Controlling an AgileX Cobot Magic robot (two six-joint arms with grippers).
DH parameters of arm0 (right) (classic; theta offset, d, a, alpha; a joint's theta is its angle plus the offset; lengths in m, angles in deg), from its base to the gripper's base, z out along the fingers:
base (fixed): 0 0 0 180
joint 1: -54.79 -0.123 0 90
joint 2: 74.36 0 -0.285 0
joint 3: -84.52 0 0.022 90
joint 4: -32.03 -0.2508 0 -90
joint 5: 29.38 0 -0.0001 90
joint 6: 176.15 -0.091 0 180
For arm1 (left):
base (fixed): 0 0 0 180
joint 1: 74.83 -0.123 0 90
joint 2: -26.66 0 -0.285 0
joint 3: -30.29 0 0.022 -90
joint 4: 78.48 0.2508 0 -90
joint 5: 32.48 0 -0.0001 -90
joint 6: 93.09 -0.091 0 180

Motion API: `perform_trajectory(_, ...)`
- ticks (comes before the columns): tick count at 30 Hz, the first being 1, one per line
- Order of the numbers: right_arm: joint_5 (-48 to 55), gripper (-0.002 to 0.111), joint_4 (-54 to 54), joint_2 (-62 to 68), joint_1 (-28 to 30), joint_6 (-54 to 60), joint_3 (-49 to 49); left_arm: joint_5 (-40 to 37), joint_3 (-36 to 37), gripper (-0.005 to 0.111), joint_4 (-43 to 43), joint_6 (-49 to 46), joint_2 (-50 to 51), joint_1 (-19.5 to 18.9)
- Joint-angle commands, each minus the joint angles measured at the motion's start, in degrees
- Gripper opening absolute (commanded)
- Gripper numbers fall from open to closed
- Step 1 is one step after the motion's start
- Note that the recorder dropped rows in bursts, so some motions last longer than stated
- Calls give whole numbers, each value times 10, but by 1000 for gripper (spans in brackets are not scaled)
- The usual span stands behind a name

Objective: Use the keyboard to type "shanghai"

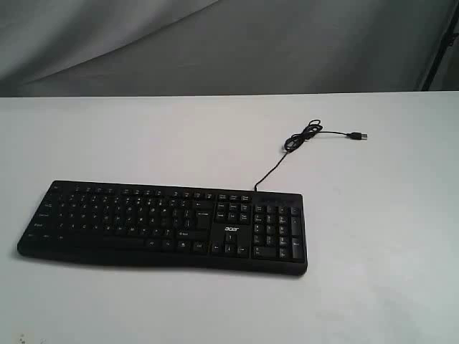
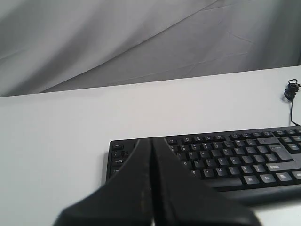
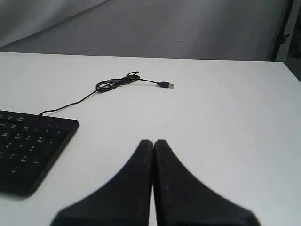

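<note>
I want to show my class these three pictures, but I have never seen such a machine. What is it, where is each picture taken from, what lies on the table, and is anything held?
It is a two-armed robot. The wide picture comes from a camera standing apart; neither arm shows in it. The other two come from cameras on the wrists, each looking past its dark tool: the left tool by the letter end of the keyboard, the right tool off its number-pad end. Both are shut and hold nothing. On the white table lie the black keyboard and its cable, unplugged.
</note>
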Motion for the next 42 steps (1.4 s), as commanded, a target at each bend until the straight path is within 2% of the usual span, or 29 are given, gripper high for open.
perform_trajectory(1,-1,0,6,-4,3,-1,2,3,2,0,0,2,-2,2)
perform_trajectory(8,-24,0,31,-4,3,14,2,3,2,0,0,2,-2,2)
perform_trajectory(10,-124,0,60,-4,3,16,2,3,2,0,0,2,-2,2)
perform_trajectory(16,-476,0,47,-4,3,10,2,3,2,0,0,2,-2,2)
perform_trajectory(19,-583,0,46,-4,3,10,2,3,2,0,0,2,-2,2)
perform_trajectory(24,-685,0,46,-4,3,6,2,3,2,0,0,2,-2,2)
perform_trajectory(25,-708,0,47,-4,3,-17,2,3,2,0,0,2,-2,2)
perform_trajectory(27,-755,0,47,-4,3,-136,2,3,2,0,0,2,-2,2)
perform_trajectory(29,-717,0,51,-4,3,-205,-18,3,2,0,0,2,-2,2)
perform_trajectory(33,-430,0,51,61,3,-262,-169,3,2,0,0,2,-2,2)
perform_trajectory(35,-350,0,51,133,3,-276,-239,3,2,0,0,2,-2,2)
perform_trajectory(38,-308,0,58,263,3,-274,-341,3,2,0,0,2,-2,2)
perform_trajectory(40,-291,0,103,352,3,-247,-416,3,2,0,0,2,-2,2)
perform_trajectory(42,-218,0,143,421,3,-217,-493,3,2,0,0,2,-2,2)
